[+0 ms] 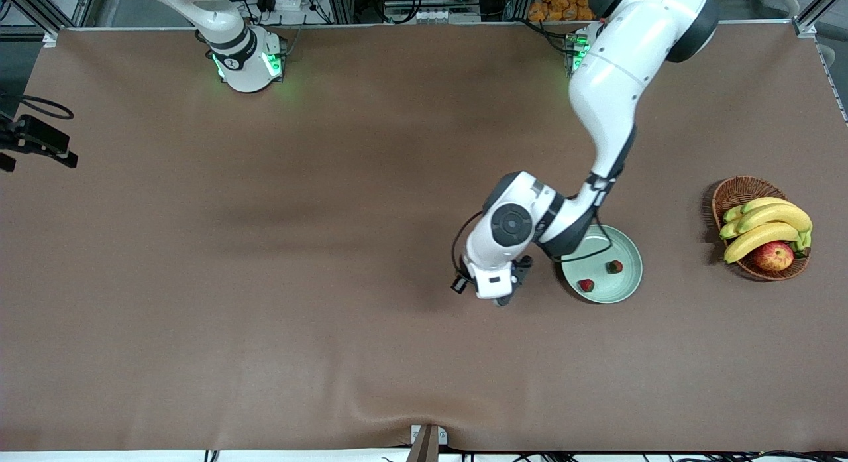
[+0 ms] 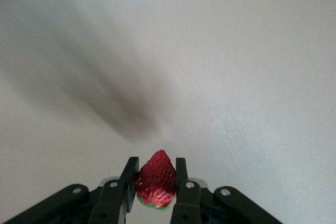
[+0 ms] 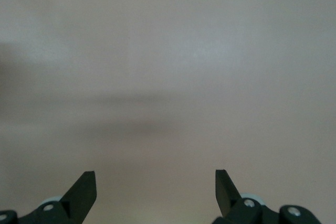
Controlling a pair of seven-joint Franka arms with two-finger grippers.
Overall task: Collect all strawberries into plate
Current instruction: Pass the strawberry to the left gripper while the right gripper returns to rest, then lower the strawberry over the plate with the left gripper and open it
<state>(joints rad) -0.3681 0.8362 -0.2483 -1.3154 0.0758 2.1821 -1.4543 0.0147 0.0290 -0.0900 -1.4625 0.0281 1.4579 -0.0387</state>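
The pale mint-green plate (image 1: 613, 280) lies on the brown table toward the left arm's end. Two strawberries rest in it: one (image 1: 615, 267) farther from the front camera, one (image 1: 585, 285) nearer. My left gripper (image 1: 507, 296) is a little above the tabletop just beside the plate, on the side toward the right arm's end. In the left wrist view its fingers (image 2: 156, 179) are shut on a third strawberry (image 2: 156, 179), dark red with a green top. My right gripper (image 3: 156, 182) is open over bare table with nothing between its fingers; the right arm waits, with its base (image 1: 245, 57) and gripper in the front view.
A brown wicker basket (image 1: 739, 193) with bananas (image 1: 765, 227) and a red-yellow apple (image 1: 773, 255) stands at the left arm's end of the table. My black right gripper (image 1: 36, 140) juts in at the right arm's end.
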